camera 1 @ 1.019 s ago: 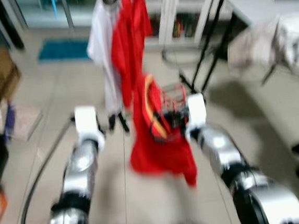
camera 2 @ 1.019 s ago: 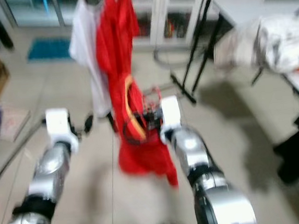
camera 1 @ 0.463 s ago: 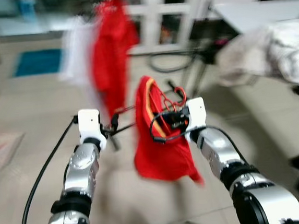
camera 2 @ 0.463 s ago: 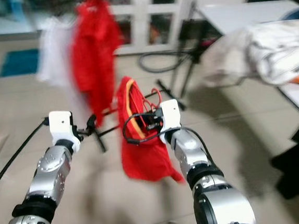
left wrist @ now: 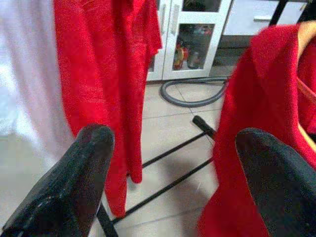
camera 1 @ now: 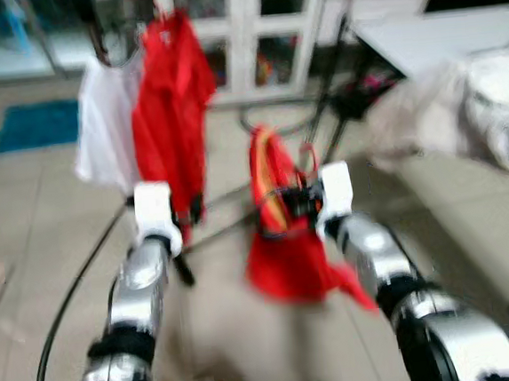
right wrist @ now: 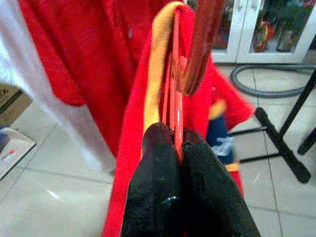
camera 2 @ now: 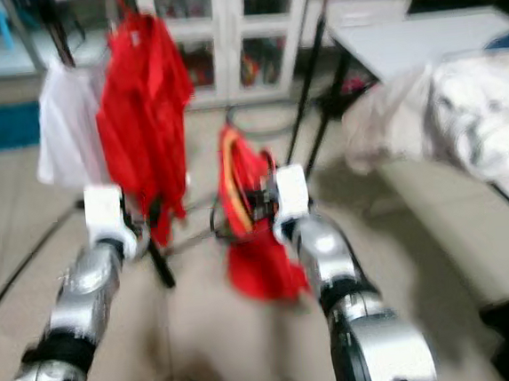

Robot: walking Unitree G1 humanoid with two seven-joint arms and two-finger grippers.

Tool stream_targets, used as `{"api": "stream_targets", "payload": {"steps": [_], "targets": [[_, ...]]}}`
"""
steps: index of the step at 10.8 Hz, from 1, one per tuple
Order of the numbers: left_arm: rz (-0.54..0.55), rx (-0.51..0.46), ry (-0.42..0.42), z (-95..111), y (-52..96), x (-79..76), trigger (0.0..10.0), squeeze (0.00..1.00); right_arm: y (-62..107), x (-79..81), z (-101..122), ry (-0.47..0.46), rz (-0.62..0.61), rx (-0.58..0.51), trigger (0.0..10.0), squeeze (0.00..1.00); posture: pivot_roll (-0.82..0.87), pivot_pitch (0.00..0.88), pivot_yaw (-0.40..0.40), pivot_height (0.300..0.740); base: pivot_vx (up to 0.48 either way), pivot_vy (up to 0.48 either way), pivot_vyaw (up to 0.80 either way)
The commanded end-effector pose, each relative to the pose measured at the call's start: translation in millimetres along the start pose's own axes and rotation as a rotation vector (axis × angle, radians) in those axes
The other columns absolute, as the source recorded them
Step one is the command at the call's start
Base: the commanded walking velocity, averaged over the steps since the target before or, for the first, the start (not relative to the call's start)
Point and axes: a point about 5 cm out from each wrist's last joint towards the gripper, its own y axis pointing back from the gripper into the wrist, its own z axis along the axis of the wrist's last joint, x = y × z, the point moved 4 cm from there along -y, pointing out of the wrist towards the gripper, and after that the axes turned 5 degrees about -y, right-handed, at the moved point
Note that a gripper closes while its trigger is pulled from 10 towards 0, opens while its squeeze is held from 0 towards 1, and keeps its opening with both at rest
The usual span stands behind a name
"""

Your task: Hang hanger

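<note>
The right pincer (right wrist: 175, 143) is clamped, fingers pressed together, on a red hanger (right wrist: 197, 44) that carries a red garment with a yellow collar (camera 1: 285, 232), held up in front of the robot above the tiled floor (camera 1: 44, 227). The left pincer (left wrist: 173, 173) hangs beside it with its fingers (left wrist: 74, 187) spread wide apart, holding nothing. Just beyond both, a red shirt (camera 1: 172, 109) and a white shirt (camera 1: 103, 137) hang from a clothes rack (left wrist: 173, 165) whose black feet rest on the floor.
</note>
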Motion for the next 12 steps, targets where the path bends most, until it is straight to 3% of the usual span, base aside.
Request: {"api": "stream_targets", "payload": {"steps": [1,10,12], "targets": [[-0.027,-0.012,0.003,3.5,-2.7,-13.7,10.0,0.0,2.2,-13.2,20.3,0.022,-0.024,-0.071,0.0,0.0,0.02,0.07,-0.081,0.74,0.48,0.0,0.0],[-0.013,-0.019,0.002,4.2,-2.2,-13.8,10.0,0.0,-0.6,-14.4,28.8,0.031,-0.025,-0.079,0.0,0.0,0.02,0.083,-0.084,0.74,0.48,0.0,0.0],[-0.012,-0.021,0.003,4.9,-2.9,-14.5,10.0,0.0,-10.0,-6.3,51.1,0.054,0.006,-0.112,0.0,0.0,0.02,0.082,-0.085,0.74,0.48,0.0,0.0]]}}
